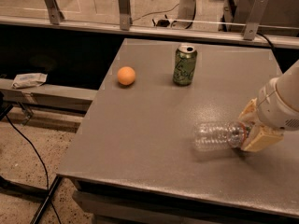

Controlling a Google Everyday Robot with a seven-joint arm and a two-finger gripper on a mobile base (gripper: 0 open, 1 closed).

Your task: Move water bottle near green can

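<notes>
Gripper (246, 130) fingers (258, 142) flank the water bottle (214, 135) neck.

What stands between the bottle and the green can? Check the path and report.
Nothing visible does. The bottle lies on its side with the gripper at its cap end; only bare table separates it from the upright green can farther back. The orange sits left of the can, off that path.

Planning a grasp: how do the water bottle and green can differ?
The water bottle lies on its side; the green can stands upright. The bottle is clear and crinkled, the can opaque green. The gripper is at the bottle's cap end, far from the can. Both rest on the table.
</notes>
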